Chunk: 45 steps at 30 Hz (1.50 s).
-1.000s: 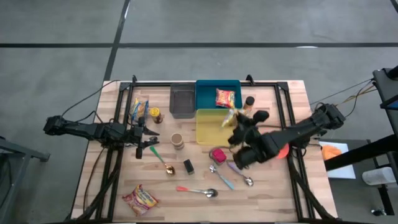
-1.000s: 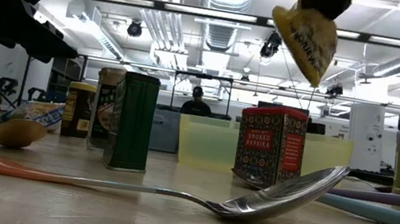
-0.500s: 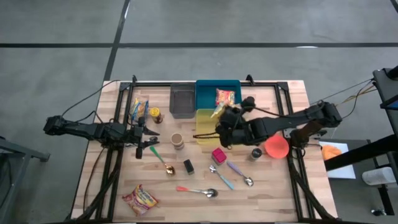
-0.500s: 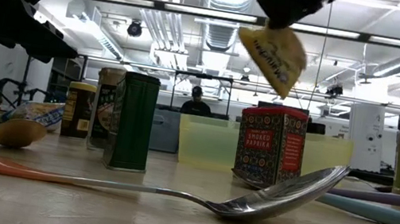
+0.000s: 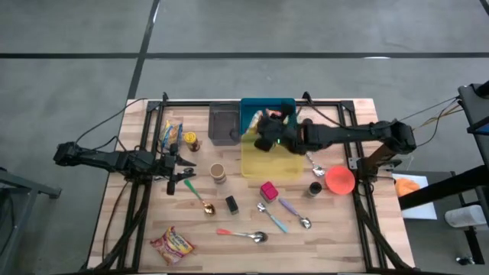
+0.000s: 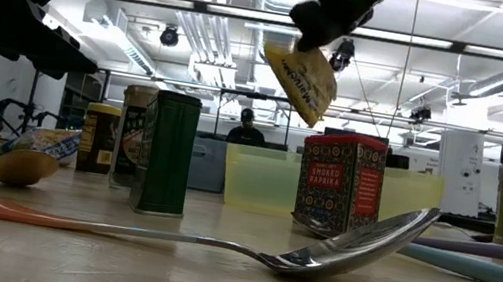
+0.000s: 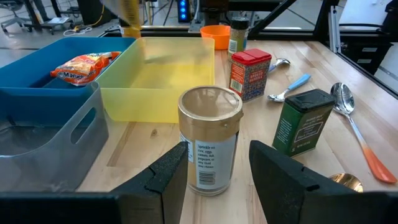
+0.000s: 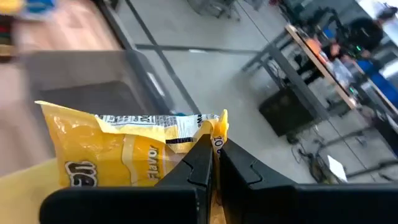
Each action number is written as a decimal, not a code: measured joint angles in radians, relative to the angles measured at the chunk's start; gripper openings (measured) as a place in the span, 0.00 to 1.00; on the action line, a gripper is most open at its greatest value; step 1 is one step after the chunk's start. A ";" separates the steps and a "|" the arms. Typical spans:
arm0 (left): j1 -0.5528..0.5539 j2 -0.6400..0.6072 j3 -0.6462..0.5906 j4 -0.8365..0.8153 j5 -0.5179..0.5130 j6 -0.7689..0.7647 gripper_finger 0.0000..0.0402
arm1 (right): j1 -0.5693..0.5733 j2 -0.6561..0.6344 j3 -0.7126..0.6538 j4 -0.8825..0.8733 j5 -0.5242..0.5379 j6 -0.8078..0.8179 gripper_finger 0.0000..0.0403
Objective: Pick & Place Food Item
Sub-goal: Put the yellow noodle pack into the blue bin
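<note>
A yellow food packet (image 8: 118, 162) hangs in the air from my right gripper (image 5: 265, 134), which is shut on it. In the high view the packet (image 5: 250, 128) is over the near left corner of the blue bin (image 5: 267, 104), close to the grey bin (image 5: 223, 124) and the yellow bin (image 5: 267, 159). The low view shows the packet (image 6: 300, 76) well above the table. My left gripper (image 7: 219, 154) waits at the table's left, open, with a brown-lidded jar (image 7: 209, 140) standing just ahead of its fingers. My right gripper pinches the packet's crimped top edge (image 8: 214, 132) between its two fingers (image 8: 200, 160). It comes from the table's right side, slanting a little down. The packet hangs below the fingers, tilted, clear of the bins and the table.
An orange-red packet (image 7: 84, 65) lies in the blue bin. On the table stand a red paprika tin (image 5: 268, 189), a green tin (image 5: 231, 204), an orange bowl (image 5: 339, 180) and several spoons (image 5: 252, 235). A noodle packet (image 5: 173, 244) lies near the front left.
My right gripper has swung from over the table's middle toward the far edge and to the left, turning at the wrist, and has carried the yellow packet across the yellow bin to the blue bin's near left corner. The packet has stayed hanging in the air.
</note>
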<state>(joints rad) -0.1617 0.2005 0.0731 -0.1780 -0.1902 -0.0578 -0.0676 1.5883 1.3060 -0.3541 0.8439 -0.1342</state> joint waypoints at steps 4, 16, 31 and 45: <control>0.000 0.000 0.000 0.000 0.000 0.000 0.43 | -0.117 0.000 -0.002 0.052 -0.159 -0.009 0.03; 0.000 0.000 0.000 0.000 0.000 0.000 0.43 | -0.362 0.004 -0.111 0.319 -0.448 0.056 0.03; 0.000 0.000 0.000 0.000 0.000 0.000 0.43 | -0.432 0.005 -0.461 0.838 -0.602 0.180 0.03; 0.000 0.000 0.000 0.000 0.000 0.000 0.43 | -0.440 0.054 -0.564 0.888 -0.609 0.233 0.03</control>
<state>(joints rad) -0.1618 0.2007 0.0731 -0.1780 -0.1902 -0.0578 -0.5072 1.6424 0.7418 0.5335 0.2344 0.0986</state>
